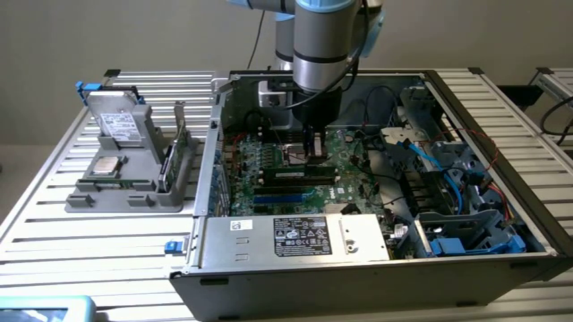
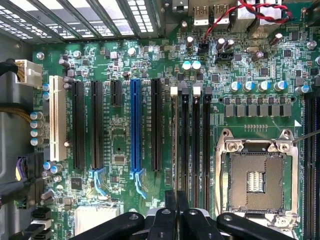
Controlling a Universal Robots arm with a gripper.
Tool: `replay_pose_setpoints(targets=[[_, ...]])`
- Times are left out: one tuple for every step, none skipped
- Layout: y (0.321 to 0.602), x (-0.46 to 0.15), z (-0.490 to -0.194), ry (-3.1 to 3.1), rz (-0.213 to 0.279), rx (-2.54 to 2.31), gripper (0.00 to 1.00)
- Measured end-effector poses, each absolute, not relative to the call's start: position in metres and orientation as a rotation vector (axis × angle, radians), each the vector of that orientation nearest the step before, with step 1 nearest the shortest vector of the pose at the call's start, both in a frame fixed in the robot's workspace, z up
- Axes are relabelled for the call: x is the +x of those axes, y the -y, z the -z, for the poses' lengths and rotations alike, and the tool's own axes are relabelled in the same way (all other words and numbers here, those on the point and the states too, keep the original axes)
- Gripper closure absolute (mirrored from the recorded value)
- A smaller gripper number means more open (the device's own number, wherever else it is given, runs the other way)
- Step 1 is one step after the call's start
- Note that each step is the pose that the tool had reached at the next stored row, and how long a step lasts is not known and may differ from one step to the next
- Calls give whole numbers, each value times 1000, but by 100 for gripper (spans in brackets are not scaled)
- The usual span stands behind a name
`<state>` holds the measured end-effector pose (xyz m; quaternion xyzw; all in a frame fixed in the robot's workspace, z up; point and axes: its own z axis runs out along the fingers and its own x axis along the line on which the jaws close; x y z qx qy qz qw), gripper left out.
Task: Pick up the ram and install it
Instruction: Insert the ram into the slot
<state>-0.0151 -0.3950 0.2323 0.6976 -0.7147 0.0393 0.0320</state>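
Note:
The ram (image 1: pixel 291 176) stands on edge along a memory slot on the motherboard (image 1: pixel 268 161) inside the open computer case. It is a long dark stick with a white label on its side. My gripper (image 1: pixel 313 155) reaches straight down onto its top edge near the middle. In the wrist view the ram (image 2: pixel 173 145) shows edge-on as a thin line in the outermost of several parallel memory slots. That line runs into the seam between my black fingers (image 2: pixel 169 212). The gripper (image 2: pixel 176 200) is shut on the ram.
An empty processor socket (image 2: pixel 255 180) lies beside the memory slots, and expansion slots, one blue (image 2: pixel 135 130), lie on their other side. A labelled power supply (image 1: pixel 300 235) and blue cables (image 1: pixel 447 174) crowd the case. A grey parts holder (image 1: pixel 117 194) with a thin green board (image 1: pixel 182 151) stands at the exterior view's left.

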Motion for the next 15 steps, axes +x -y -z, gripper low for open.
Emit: replay_pose_setpoints(targets=[[395, -15, -232, 2200, -121, 2148, 88], [395, -15, -231, 2201, -121, 2148, 88], [395, -15, -231, 2201, -121, 2148, 88], [394, -15, -231, 2201, -121, 2148, 88], [394, -15, -231, 2201, -121, 2148, 88], [394, -15, -231, 2201, -121, 2148, 88], [394, -15, -231, 2201, -121, 2148, 88], [394, -15, -231, 2201, -121, 2148, 88], [394, -15, -231, 2201, -121, 2148, 88], [394, -15, -231, 2201, -121, 2148, 88], [394, -15, -231, 2201, -121, 2148, 88], [394, -15, -230, 2201, -121, 2148, 88], [394, -15, -230, 2201, -121, 2148, 88], [394, -15, -230, 2200, -121, 2148, 88], [394, -15, -230, 2201, -121, 2148, 88]])
